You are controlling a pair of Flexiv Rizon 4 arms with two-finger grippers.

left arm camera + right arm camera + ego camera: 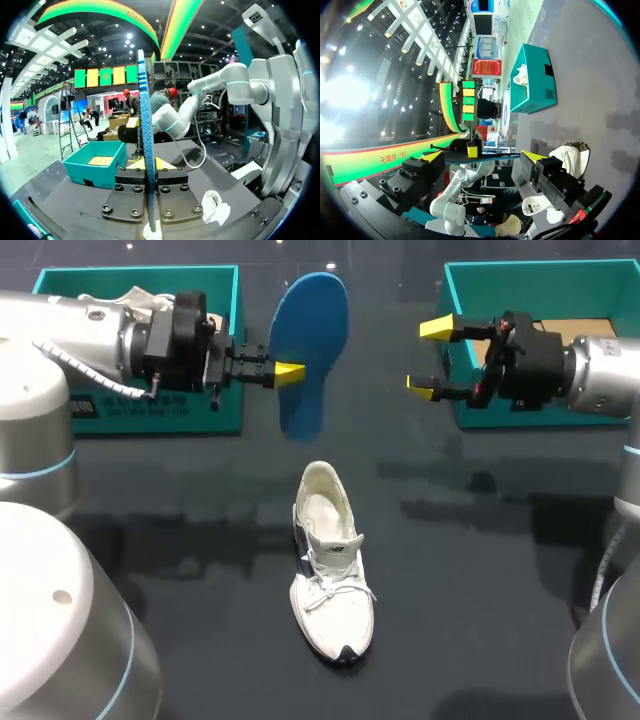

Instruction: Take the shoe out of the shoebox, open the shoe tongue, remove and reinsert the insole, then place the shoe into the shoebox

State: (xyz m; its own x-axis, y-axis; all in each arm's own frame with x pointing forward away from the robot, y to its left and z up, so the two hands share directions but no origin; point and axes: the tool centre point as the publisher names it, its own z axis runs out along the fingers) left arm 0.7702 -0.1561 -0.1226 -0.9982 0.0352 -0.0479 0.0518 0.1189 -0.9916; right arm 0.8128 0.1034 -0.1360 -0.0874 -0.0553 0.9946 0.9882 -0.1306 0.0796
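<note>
The white shoe stands on its sole in the middle of the dark counter, outside both boxes. Its toe points towards our side and its open mouth towards the far side, with the laces loose over the front. The blue insole is out of the shoe and held in the air above the far middle of the counter, between the two boxes, with its broad end furthest from us. Our left pincer comes in from the left and pinches the insole at its side edge. From the left wrist we see the insole edge-on, rising straight up between the two yellow tips of the left pincer, which press on it from both sides. In that view the shoe lies on the counter beside and below the pincer. Our right pincer hangs just beside the insole on its right, fingers spread wide and touching nothing. From the right wrist, the right pincer shows its two yellow tips well apart, with the insole ahead of the gap as a thin dark line. The shoe is partly hidden behind one finger. The left teal shoebox sits at the far left of the counter behind the left arm, with something white and crumpled in it. The right teal shoebox sits at the far right and holds a brown sheet.
</note>
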